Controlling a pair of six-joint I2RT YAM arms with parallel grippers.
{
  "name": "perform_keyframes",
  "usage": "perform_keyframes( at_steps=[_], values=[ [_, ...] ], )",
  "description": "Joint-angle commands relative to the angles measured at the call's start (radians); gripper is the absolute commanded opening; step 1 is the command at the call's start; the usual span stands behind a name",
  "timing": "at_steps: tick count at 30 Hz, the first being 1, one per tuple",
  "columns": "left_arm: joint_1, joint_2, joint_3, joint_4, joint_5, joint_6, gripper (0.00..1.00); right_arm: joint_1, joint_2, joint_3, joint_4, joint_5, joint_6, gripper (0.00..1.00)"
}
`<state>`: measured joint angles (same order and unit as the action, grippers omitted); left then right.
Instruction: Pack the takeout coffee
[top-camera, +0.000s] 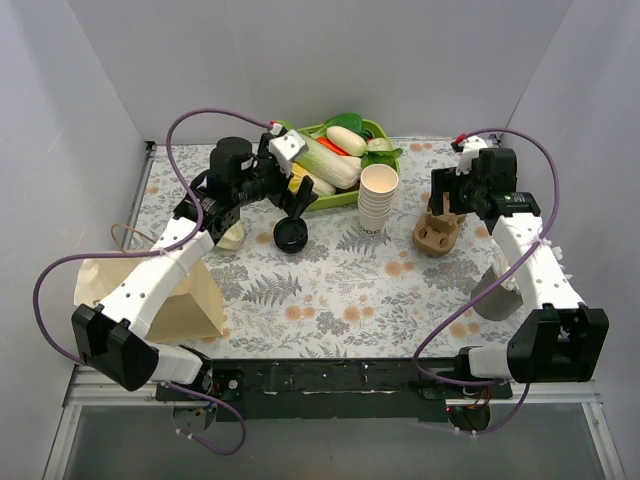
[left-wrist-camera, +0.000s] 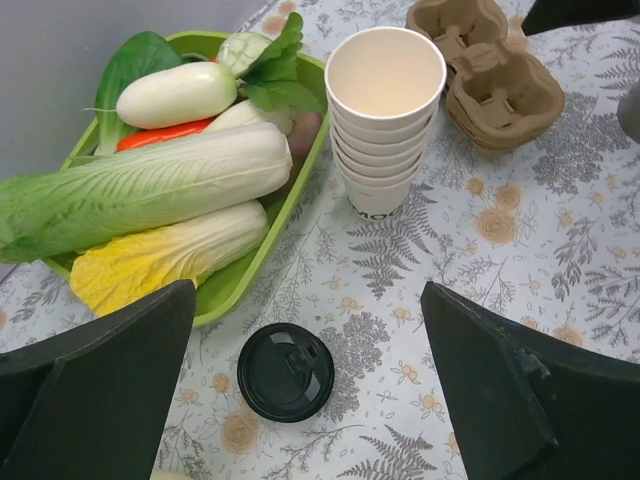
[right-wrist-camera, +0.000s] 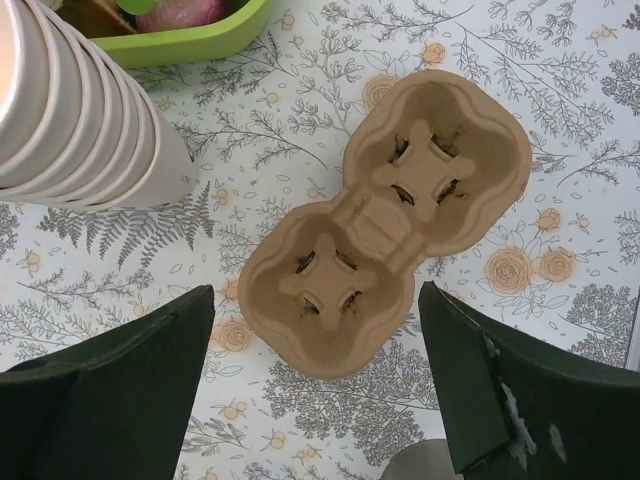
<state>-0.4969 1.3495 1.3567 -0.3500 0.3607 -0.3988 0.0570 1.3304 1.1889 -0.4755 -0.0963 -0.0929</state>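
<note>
A round black lid (left-wrist-camera: 286, 371) sits on the flowered table, also in the top view (top-camera: 290, 236); no cup wall shows under it, so I cannot tell whether it caps the takeout coffee. A cream thing (top-camera: 232, 236) is half hidden behind my left arm. My left gripper (left-wrist-camera: 308, 300) is open and empty, hovering over the lid, its fingers (left-wrist-camera: 110, 380) wide on both sides; it also shows in the top view (top-camera: 292, 205). My right gripper (right-wrist-camera: 315, 290) is open and empty above a brown two-cup pulp carrier (right-wrist-camera: 385, 220), seen in the top view (top-camera: 447, 205) over the carrier (top-camera: 436, 236).
A stack of lidless cream paper cups (top-camera: 378, 198) stands mid-table. A green tray (top-camera: 378, 130) of toy vegetables is behind it. A tan paper bag (top-camera: 185, 300) lies at the near left. A grey object (top-camera: 492, 298) sits by the right arm.
</note>
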Motion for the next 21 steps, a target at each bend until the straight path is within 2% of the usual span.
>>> perform_keyframes(
  at_steps=[1, 5, 6, 10, 12, 16, 19, 21],
  values=[
    [-0.006, -0.003, -0.027, -0.085, 0.075, 0.064, 0.98, 0.000, -0.023, 0.035, 0.057, -0.037, -0.002, 0.91],
    [-0.008, 0.002, -0.080, -0.119, 0.104, 0.072, 0.98, 0.000, -0.002, 0.121, 0.006, -0.147, -0.186, 0.88],
    [-0.008, 0.002, -0.088, -0.119, 0.107, 0.065, 0.98, 0.000, -0.003, 0.141, -0.003, -0.220, -0.267, 0.87],
    [-0.008, 0.008, -0.093, -0.094, 0.084, -0.026, 0.98, 0.020, 0.004, 0.210, -0.038, -0.387, -0.352, 0.81],
    [-0.006, 0.023, -0.048, -0.090, 0.078, -0.101, 0.98, 0.067, 0.032, 0.253, -0.080, -0.419, -0.378, 0.79],
    [-0.006, 0.053, -0.024, -0.086, 0.086, -0.123, 0.98, 0.161, 0.140, 0.375, -0.210, -0.425, -0.520, 0.78],
    [-0.008, 0.025, -0.056, -0.063, 0.072, -0.123, 0.98, 0.222, 0.210, 0.434, -0.279, -0.396, -0.557, 0.88],
    [-0.008, 0.005, -0.074, -0.057, 0.052, -0.124, 0.98, 0.257, 0.254, 0.495, -0.328, -0.395, -0.602, 0.89]
  ],
)
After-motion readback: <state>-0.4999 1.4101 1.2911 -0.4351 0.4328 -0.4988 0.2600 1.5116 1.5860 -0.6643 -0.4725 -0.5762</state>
